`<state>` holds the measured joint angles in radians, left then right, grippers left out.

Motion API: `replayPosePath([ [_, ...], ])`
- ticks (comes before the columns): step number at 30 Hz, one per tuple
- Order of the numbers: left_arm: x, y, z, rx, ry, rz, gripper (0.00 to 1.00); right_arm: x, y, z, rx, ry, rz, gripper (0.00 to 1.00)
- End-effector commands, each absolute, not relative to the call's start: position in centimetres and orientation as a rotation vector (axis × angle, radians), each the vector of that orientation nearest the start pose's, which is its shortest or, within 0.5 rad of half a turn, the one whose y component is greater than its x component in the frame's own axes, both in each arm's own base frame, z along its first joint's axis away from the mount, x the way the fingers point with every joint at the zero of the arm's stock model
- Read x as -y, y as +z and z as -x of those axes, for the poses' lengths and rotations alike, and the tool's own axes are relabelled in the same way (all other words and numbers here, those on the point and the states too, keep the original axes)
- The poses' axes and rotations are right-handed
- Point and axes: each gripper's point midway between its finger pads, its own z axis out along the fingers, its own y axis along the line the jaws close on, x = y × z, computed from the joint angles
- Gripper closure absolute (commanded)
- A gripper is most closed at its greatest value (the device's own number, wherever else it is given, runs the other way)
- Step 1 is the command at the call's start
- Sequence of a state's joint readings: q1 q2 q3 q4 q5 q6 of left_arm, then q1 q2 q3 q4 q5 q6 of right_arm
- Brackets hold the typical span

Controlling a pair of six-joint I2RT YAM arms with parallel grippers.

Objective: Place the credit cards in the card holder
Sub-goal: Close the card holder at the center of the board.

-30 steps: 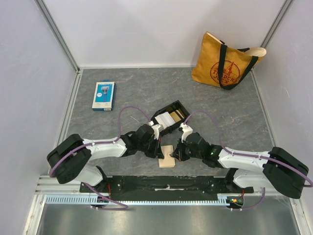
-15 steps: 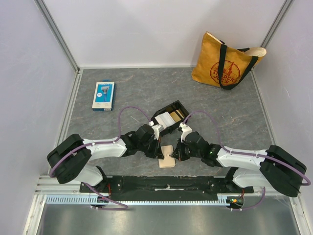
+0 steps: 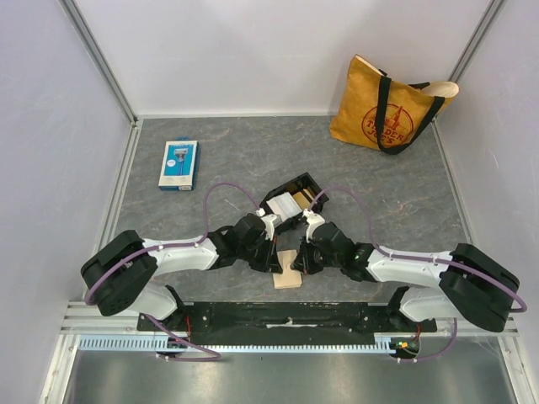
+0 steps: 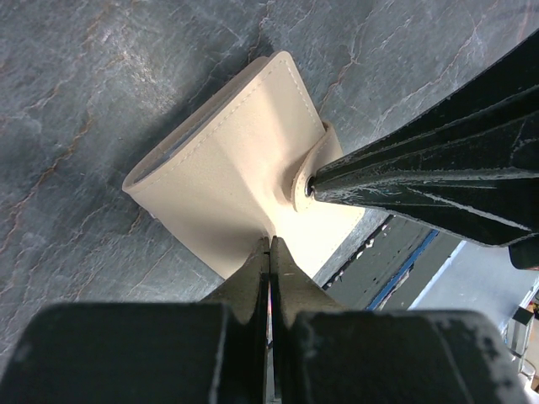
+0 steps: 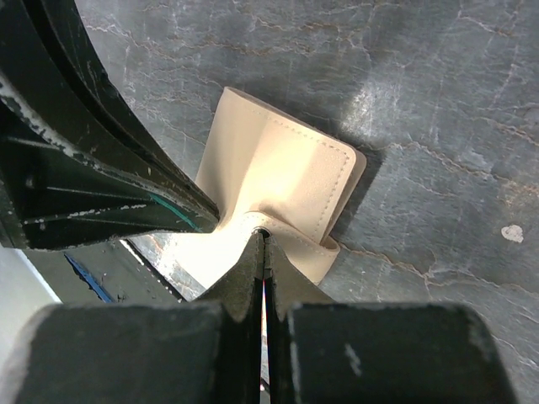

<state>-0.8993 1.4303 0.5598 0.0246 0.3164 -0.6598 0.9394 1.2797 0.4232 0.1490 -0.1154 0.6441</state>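
Observation:
The tan card holder lies folded on the grey tabletop near the front edge, between my two grippers. My left gripper is shut, its tips resting against the holder's left side. My right gripper is also shut, with its tips on the snap of the holder's side tab. In the left wrist view the holder shows a crease running toward my tips. Just behind the grippers, the credit cards, white and gold, stand in a small black tray.
A blue-and-white flat package lies at the left. A yellow tote bag leans at the back right corner. White walls enclose the table on three sides. The table's front edge and black base rail run just below the holder.
My right arm has shifted slightly left and away from the base, now covering more of the black tray. The left arm and the card holder have stayed put.

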Motion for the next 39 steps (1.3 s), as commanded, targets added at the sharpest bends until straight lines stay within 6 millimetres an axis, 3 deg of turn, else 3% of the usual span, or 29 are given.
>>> replayPosePath([
  [1,30.4,3.8,-13.7,-2.582,-1.027,-0.540,0.98,-28.6,4.1,-16.1,-2.445,0.844,0.430,1.00],
  [12,30.1,3.5,-13.6,-2.585,-1.018,-0.517,0.98,-27.7,2.6,-16.2,-2.564,0.695,0.437,1.00],
  [22,29.9,3.2,-13.5,-2.588,-1.016,-0.493,0.98,-28.8,3.0,-16.4,-2.578,0.710,0.423,1.00],
  [39,29.4,2.9,-13.4,-2.588,-0.996,-0.452,0.98,-28.5,2.0,-16.5,-2.669,0.650,0.224,0.99],
])
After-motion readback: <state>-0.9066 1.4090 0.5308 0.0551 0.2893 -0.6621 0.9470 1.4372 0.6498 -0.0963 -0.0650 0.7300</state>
